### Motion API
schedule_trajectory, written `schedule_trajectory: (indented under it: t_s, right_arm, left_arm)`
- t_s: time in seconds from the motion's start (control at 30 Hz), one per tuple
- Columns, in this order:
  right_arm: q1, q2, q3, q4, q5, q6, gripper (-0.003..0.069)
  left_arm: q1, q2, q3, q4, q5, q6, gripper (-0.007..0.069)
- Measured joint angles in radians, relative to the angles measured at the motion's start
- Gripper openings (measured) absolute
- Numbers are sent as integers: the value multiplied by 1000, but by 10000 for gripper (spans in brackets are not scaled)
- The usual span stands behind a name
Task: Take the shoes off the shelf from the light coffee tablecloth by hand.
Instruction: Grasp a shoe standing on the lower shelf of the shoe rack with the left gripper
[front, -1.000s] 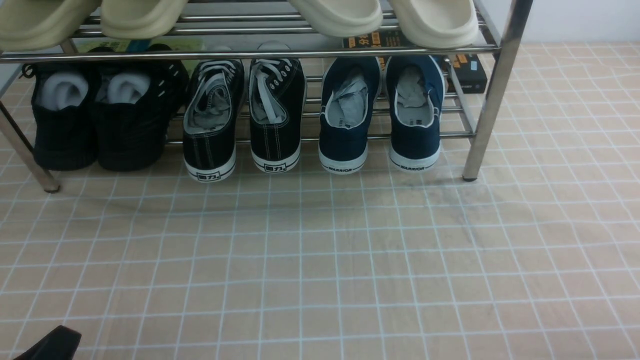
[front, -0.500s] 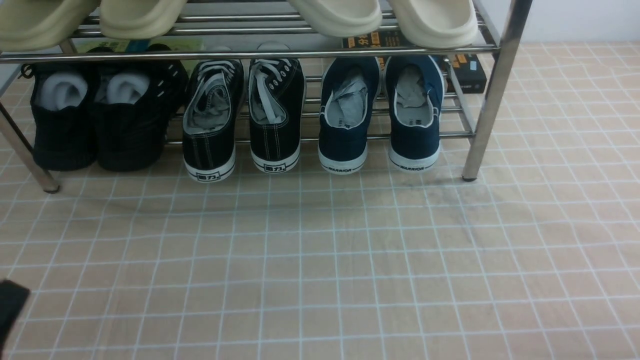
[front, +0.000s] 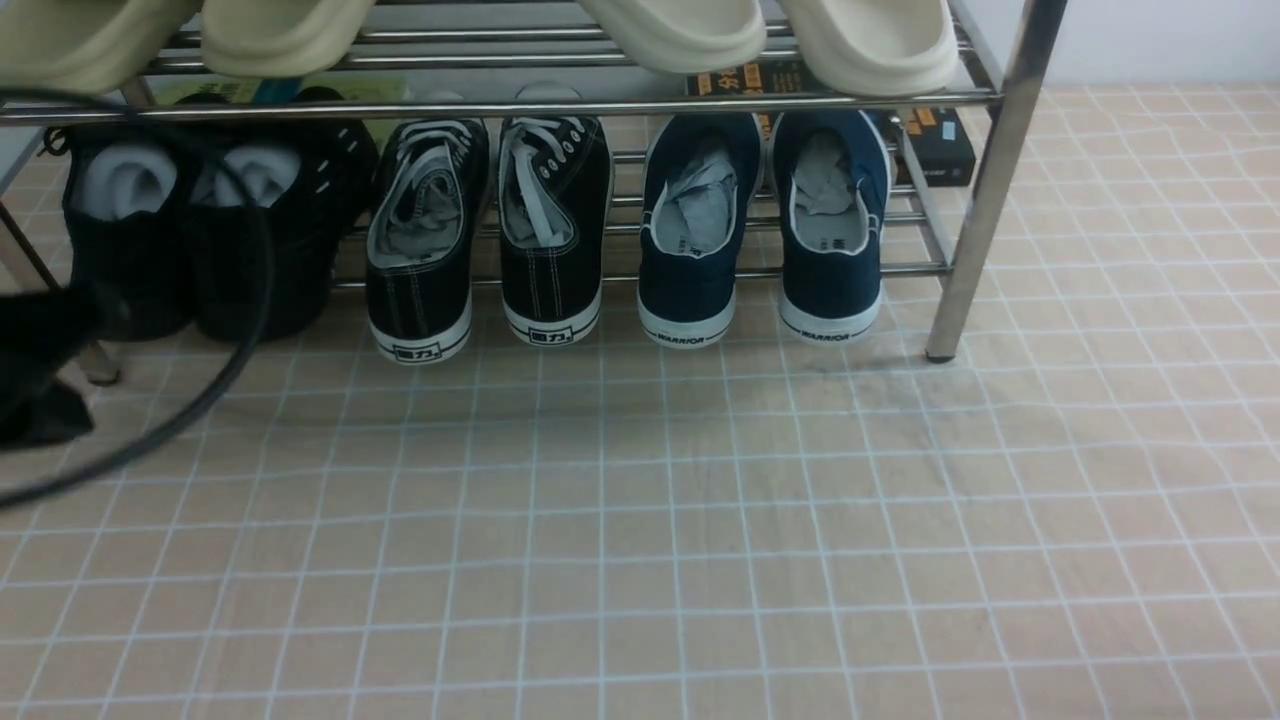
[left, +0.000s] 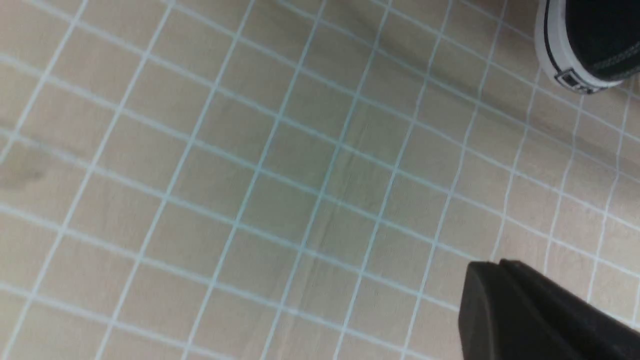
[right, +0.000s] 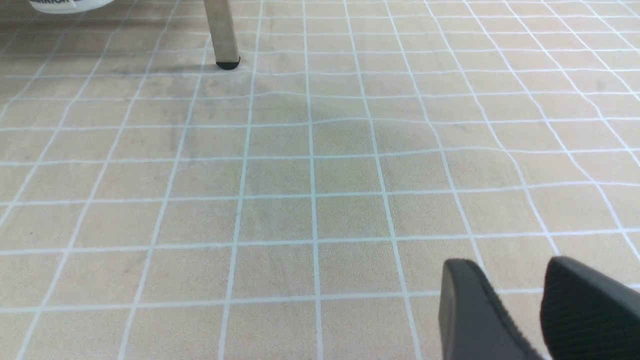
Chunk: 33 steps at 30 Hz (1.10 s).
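- Front view: your left gripper (front: 45, 350) shows blurred at the left edge, beside the shelf (front: 985, 190) leg; whether it is apart or together, you cannot tell.
- Your right gripper (right: 515, 280) is slightly apart, low over the light coffee tablecloth (front: 700, 520).
- The shoes (front: 490, 230) sit mid-shelf on the lowest tier, with bare cloth on their near side.

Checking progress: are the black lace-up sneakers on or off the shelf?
On: the shoes sit on the shelf, across its lowest bars, heels toward camera.

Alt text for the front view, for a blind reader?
Black lace-up sneakers sit on the bottom tier of a chrome shoe rack, between all-black shoes and navy slip-ons. The left arm shows at the left edge above a tan checked tablecloth.
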Motion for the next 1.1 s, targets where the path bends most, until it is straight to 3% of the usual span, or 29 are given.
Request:
schedule_trajectory:
  t_s: [0.07,0.2,0.4,0.97,1.1]
  right_arm:
    - [0,0,0,0,0,0,237]
    - [0,0,0,0,0,0,237]
    - [0,0,0,0,0,0,237]
    - [0,0,0,0,0,0,237]
    - [0,0,0,0,0,0,237]
  left_arm:
    - [-35,79,-73,8,6,6,96]
    - [-156,340,-307,64,11,-3,254]
    - [-189,576,-487,93,15,-30,383]
    - [-189,743,-545,136,-164,-43,401]
    - [-189,774,-545,141,-165,-123,356]
